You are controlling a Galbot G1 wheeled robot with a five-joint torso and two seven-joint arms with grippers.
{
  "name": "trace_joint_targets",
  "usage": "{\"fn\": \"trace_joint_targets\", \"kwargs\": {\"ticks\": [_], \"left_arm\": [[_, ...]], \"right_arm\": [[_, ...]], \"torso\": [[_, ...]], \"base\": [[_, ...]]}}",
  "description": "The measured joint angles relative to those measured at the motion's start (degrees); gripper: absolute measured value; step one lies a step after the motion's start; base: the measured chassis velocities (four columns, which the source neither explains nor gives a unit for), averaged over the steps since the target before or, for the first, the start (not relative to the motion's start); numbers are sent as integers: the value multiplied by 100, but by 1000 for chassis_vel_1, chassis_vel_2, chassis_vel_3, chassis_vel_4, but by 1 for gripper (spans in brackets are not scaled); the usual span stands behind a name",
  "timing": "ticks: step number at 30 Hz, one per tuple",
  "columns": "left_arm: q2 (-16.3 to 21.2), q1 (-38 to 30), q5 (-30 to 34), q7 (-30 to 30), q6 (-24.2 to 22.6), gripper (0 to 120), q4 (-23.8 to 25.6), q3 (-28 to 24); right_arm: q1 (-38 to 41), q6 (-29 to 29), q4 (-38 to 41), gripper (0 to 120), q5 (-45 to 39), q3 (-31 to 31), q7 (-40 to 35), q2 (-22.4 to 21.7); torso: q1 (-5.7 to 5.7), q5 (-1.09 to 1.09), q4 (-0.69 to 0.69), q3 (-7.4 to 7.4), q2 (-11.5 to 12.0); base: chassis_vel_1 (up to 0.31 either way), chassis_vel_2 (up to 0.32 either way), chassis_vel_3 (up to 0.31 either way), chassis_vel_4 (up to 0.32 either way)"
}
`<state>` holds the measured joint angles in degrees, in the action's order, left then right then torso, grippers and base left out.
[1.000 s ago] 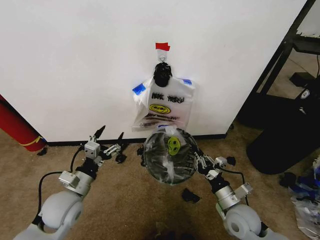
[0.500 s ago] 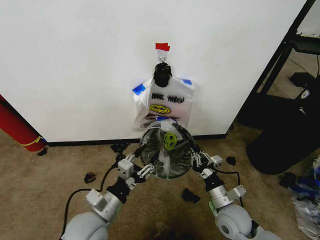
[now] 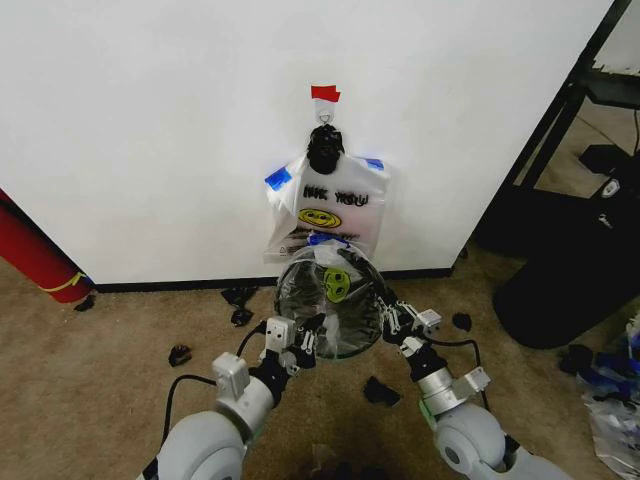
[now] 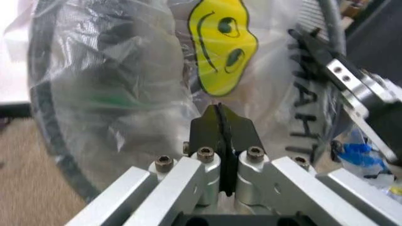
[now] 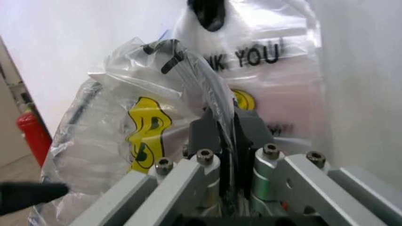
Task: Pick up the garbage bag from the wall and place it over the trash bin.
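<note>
garbage bag (image 3: pixel 335 300) between both grippers

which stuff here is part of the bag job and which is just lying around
Job: garbage bag draped over the trash bin; left pincer and right pincer at its sides; wall.
Lying about: bundle of bags on the hook, black scraps on the carpet, red cylinder.

Your head camera looks down from above toward the wall (image 3: pixel 150 120). Both wrist cameras sit very close, apparently sharing the garbage bag (image 4: pixel 125 70).
</note>
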<state>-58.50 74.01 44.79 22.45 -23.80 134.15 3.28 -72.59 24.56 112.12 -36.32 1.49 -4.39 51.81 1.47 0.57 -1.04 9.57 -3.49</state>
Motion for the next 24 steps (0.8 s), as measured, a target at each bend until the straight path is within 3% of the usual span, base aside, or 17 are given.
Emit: {"fn": "trace_joint_targets", "kwargs": {"ticks": [12,24], "left_arm": [[-280,-467,395,886,-421,0,-240,-249],[-400,-763,489,1202,-571,0,-579,-378]], "right_arm": [[-97,68,31,1,118,-50,131,73],[-311,304,86,1,99,-30,580,101]], "torso": [[0,0,0,0,1],[0,1,0,0,1]], "base": [[0,0,0,0],[0,0,0,0]]}}
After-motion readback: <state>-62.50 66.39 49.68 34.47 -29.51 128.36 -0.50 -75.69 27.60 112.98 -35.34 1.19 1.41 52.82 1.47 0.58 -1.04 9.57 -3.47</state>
